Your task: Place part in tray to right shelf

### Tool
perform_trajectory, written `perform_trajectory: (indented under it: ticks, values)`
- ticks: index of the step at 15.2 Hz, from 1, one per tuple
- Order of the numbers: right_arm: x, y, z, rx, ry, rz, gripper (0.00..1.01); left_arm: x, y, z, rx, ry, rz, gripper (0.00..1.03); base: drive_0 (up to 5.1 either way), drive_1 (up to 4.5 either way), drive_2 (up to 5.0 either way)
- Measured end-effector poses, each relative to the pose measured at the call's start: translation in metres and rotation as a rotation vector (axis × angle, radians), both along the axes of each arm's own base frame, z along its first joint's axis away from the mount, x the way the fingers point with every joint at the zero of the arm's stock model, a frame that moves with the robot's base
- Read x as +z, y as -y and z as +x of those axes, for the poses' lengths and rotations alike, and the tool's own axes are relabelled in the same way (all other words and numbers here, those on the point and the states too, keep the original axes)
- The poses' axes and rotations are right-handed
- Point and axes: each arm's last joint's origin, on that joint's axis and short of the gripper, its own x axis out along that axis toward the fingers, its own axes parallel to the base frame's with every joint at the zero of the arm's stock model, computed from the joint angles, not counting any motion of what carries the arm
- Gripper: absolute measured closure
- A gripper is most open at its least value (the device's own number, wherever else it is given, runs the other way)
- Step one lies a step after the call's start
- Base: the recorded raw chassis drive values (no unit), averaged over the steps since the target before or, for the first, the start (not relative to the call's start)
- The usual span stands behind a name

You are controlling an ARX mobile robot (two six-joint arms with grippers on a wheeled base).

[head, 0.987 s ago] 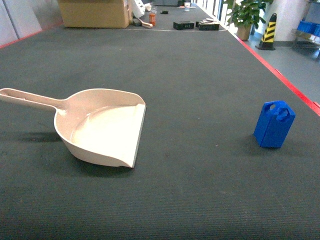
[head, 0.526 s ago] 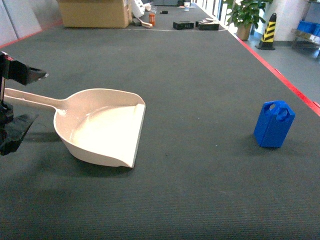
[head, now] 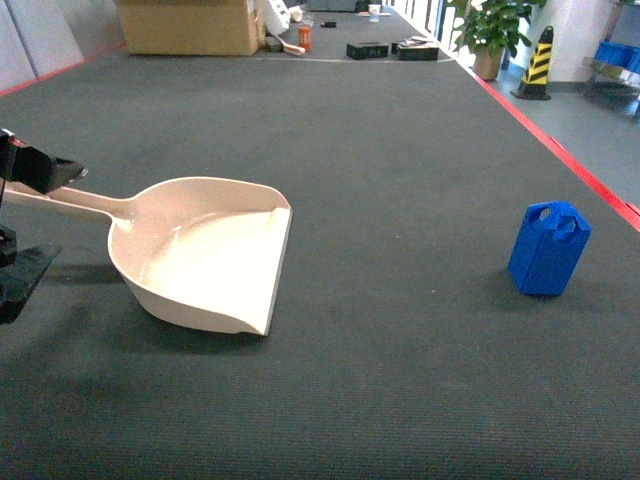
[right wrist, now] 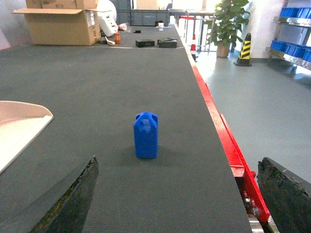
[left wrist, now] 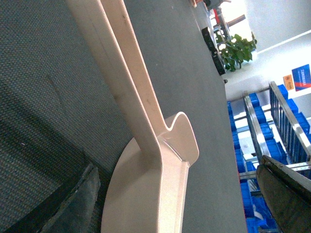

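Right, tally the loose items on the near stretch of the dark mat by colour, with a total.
Beige: 1, the tray
Blue: 1, the part
Total: 2
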Motion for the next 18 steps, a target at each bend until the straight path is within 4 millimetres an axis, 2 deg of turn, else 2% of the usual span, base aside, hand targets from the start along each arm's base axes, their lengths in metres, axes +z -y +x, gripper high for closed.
perform_trajectory:
  ticks: [11,12,13,16,18]
  values:
    - [0.0,0.0,0.0,0.0,0.0,0.0,0.03,0.0,0.001,0.0,0.023,0.004,0.002,0.05,0.0,0.0,0.0]
    - [0.0,0.0,0.0,0.0,0.0,0.0,0.03,0.001,-0.001,0.004,0.161,0.018,0.001,0.05,0.0,0.0,0.0]
    - [0.0,0.0,0.0,0.0,0.001,0.0,0.03,-0.001,-0.004,0.012,0.194,0.029,-0.005,0.05,0.0,0.0,0.0]
    - [0.0,0.0,0.0,0.0,0.001,0.0,0.03,-0.009,-0.015,0.032,0.185,0.045,-0.053,0.05,0.0,0.0,0.0]
    - [0.0,0.0,0.0,0.0,0.0,0.0,0.03,-0.011,-0.019,0.053,0.153,0.077,-0.085,0.05,0.0,0.0,0.0]
